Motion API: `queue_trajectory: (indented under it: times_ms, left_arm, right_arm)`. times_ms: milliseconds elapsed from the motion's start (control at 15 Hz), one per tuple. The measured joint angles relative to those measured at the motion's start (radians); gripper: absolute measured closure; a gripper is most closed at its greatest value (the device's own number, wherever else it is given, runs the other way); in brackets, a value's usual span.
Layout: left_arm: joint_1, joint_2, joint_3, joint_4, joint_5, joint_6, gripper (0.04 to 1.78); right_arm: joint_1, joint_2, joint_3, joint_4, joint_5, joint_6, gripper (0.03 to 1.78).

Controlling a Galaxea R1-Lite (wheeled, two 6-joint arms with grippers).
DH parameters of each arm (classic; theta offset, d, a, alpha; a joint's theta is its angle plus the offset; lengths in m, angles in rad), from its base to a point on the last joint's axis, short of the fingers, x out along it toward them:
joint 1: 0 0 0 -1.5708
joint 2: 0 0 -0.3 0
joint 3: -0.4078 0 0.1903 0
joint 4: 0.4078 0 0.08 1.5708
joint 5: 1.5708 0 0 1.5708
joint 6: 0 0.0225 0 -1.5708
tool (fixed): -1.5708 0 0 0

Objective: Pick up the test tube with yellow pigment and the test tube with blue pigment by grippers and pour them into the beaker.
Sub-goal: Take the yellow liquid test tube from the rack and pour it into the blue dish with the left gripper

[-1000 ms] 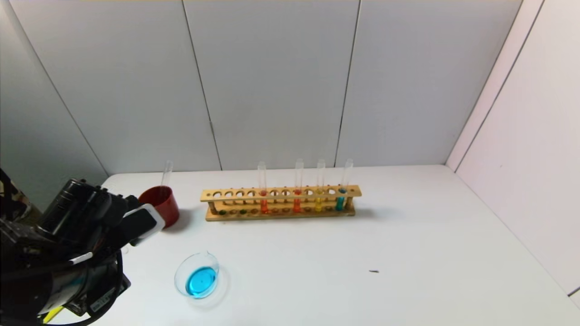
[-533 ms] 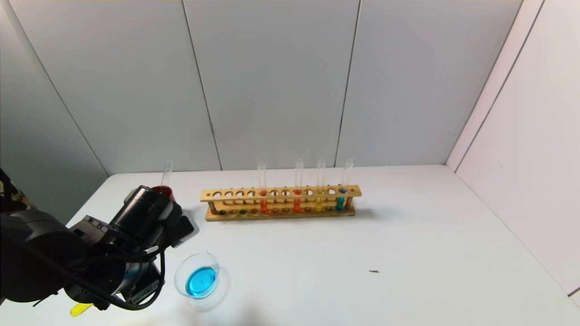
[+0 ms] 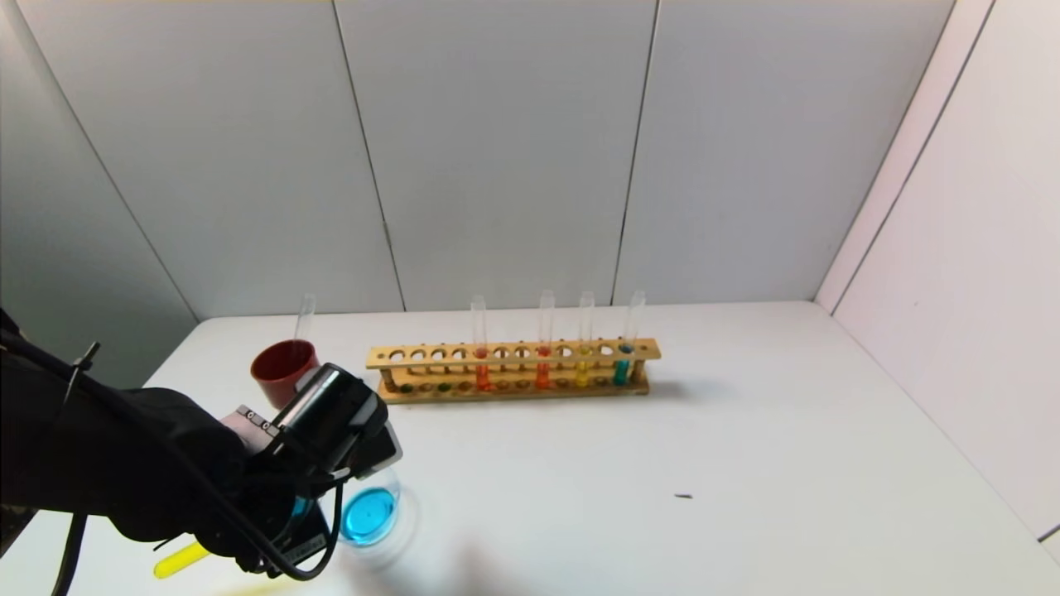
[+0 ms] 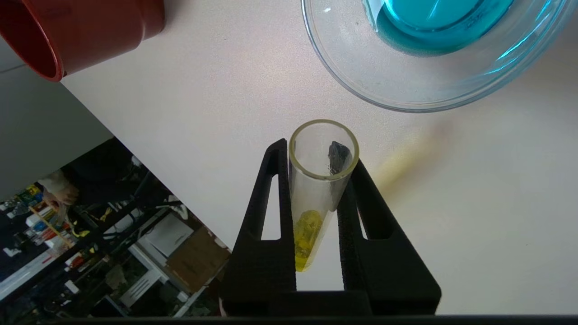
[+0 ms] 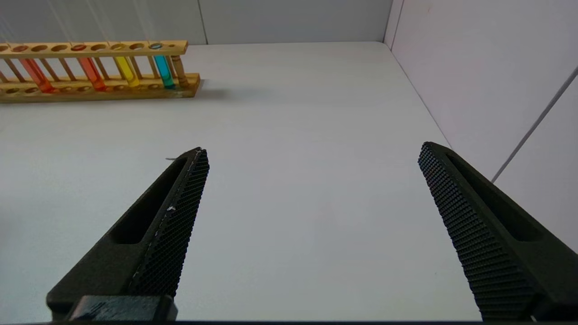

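My left gripper (image 4: 318, 155) is shut on the test tube with yellow pigment (image 4: 316, 198). The tube is tilted low, and its yellow bottom (image 3: 180, 560) shows behind the gripper head in the head view. Its open mouth points toward the beaker (image 3: 370, 505) and stops just short of the glass rim (image 4: 352, 76). The yellow liquid sits at the tube's bottom. The beaker holds blue liquid. My right gripper (image 5: 314, 149) is open and empty over bare table, out of the head view.
A red cup (image 3: 284, 368) with an empty clear tube (image 3: 305, 319) stands behind the left arm. The wooden rack (image 3: 513, 354) at the back holds two orange-red tubes, a yellow tube (image 3: 583, 368) and a teal tube (image 3: 623, 364).
My left arm has swung right and forward from the table's left edge to the beaker, carrying the yellow tube. The red cup is uncovered again.
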Motion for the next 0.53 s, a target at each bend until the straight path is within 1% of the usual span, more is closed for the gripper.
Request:
queue_trajectory:
  times_ms: [200, 400, 533]
  left_arm:
    - [-0.005, 0.02, -0.01, 0.044, 0.006, 0.006, 1.5]
    - [-0.018, 0.054, -0.039, 0.077, 0.046, 0.007, 1.5]
    - [-0.034, 0.078, -0.063, 0.12, 0.056, 0.005, 1.5]
  right_arm:
    - [0.0, 0.0, 0.0, 0.0, 0.0, 0.0, 0.11]
    - [0.0, 0.0, 0.0, 0.0, 0.0, 0.0, 0.11]
    - [0.0, 0.0, 0.0, 0.0, 0.0, 0.0, 0.11]
